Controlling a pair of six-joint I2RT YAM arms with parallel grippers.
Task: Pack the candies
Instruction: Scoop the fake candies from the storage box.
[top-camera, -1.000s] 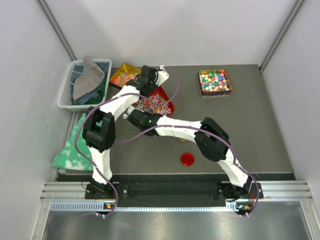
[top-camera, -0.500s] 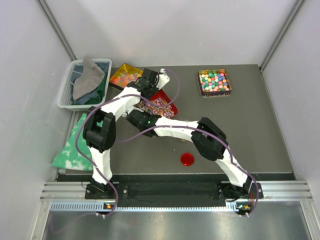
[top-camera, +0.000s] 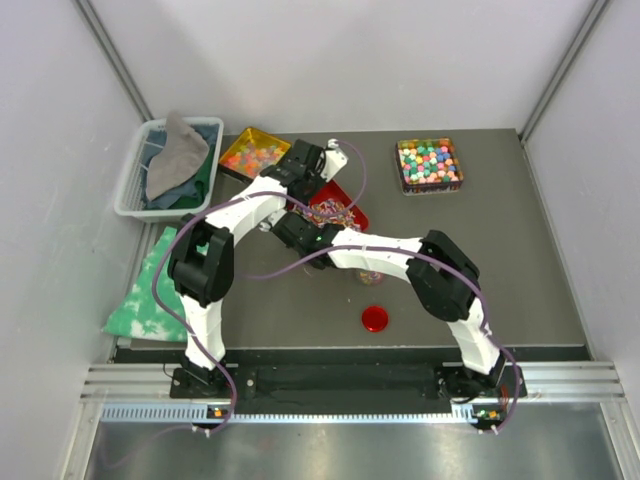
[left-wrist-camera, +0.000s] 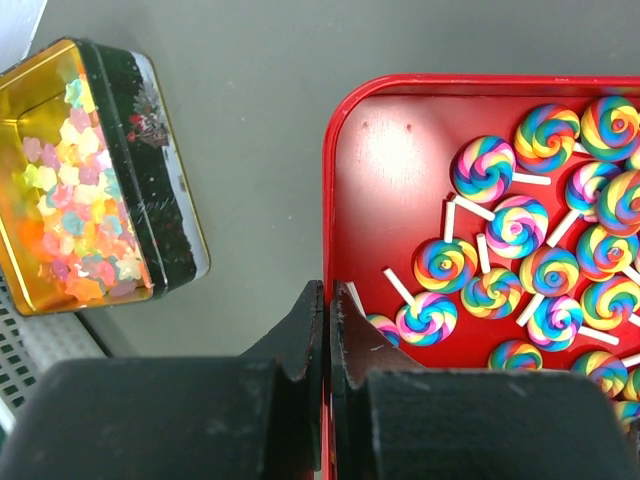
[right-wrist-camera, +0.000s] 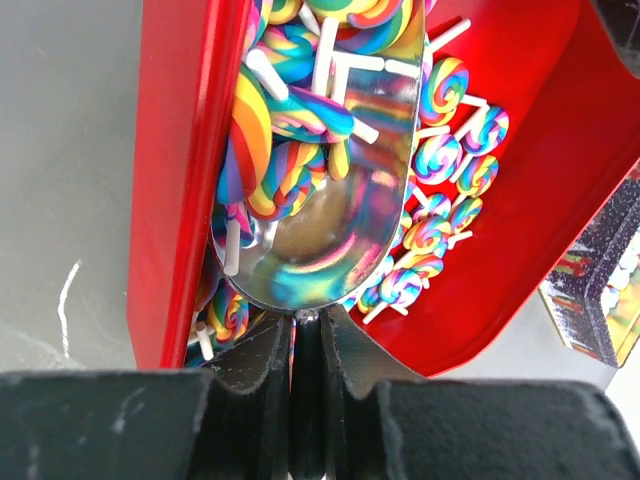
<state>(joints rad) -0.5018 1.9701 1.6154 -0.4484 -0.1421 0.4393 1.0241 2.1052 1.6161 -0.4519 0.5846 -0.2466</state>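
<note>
**Right claw** (right-wrist-camera: 308, 340): closed, clamped on the thin handle of a polished metal scoop (right-wrist-camera: 320, 250). Directly ahead of the fingertips, the scoop bowl sits over the shallow red metal tray (right-wrist-camera: 185, 150), close to the wall on this claw's left. It carries a heap of rainbow swirl lollipop candies (right-wrist-camera: 275, 140) with white sticks. Whether the bowl rests on the tray floor cannot be told. More lollipops lie loose in the tray to the right of the scoop and beyond it.

**Left claw** (left-wrist-camera: 327, 335): closed, pinching the near rim of the same tray between its fingertips, a grip judged to steady it. The tray floor just ahead is bare, and the lollipops cluster ahead and to the right. To the left, apart from the tray, stands a rectangular gold-lined tin (left-wrist-camera: 165, 190) holding pastel star-shaped candies (left-wrist-camera: 75, 200).

**Farther out:** a square tin (top-camera: 400, 165) of round pastel ball candies (top-camera: 428, 164) stands well to the right of both claws. Behind them, towards the arm bases, a small red round lid (top-camera: 375, 318) lies on the grey tabletop (top-camera: 500, 260).

**Progress (judgement):** early
- Done: some candy already in a small clear jar, another scoop loaded, not yet carried off
- All three candy supplies look well stocked
- The receiving container looks to be that jar near the lid, partly hidden by the right arm
- Left: deliver this load, then scoop again as needed and close with the lid
</note>
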